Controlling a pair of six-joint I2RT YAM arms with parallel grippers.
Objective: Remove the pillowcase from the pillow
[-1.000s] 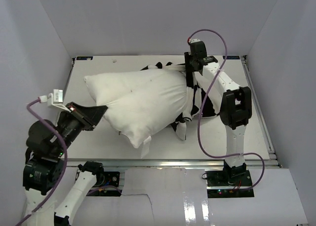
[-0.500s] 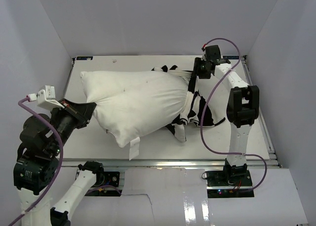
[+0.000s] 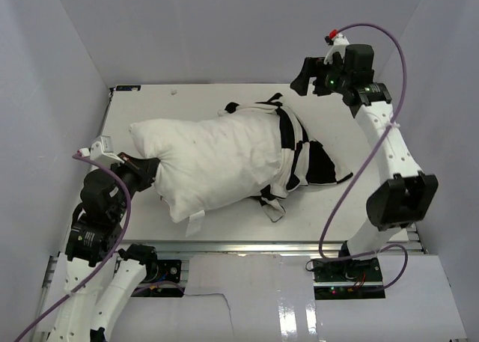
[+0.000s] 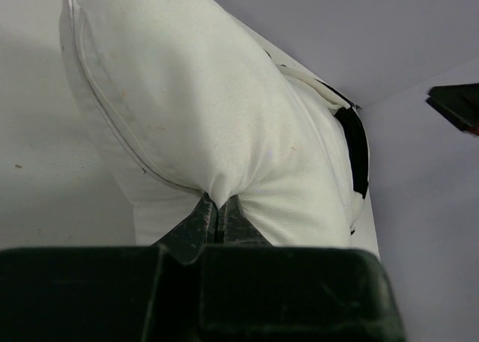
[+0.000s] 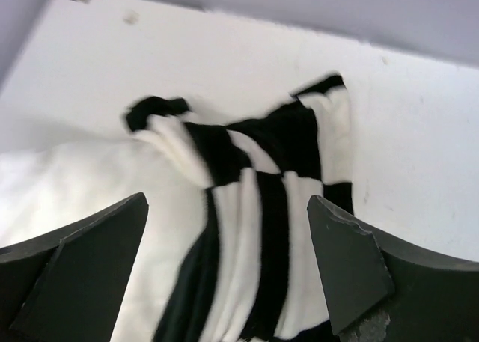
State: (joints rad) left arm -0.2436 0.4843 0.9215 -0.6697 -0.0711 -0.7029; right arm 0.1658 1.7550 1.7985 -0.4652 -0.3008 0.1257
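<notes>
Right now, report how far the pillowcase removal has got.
Done: most of the pillow lies bare; the pillowcase is bunched over its right end. In hand: the left gripper pinches the pillow's left corner, while the right gripper is open above the bunched fabric, holding nothing. Left: drawing the case off that last end.

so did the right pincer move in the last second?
Yes: right pincer released the pillowcase and swung toward the far right corner of the table, open.
</notes>
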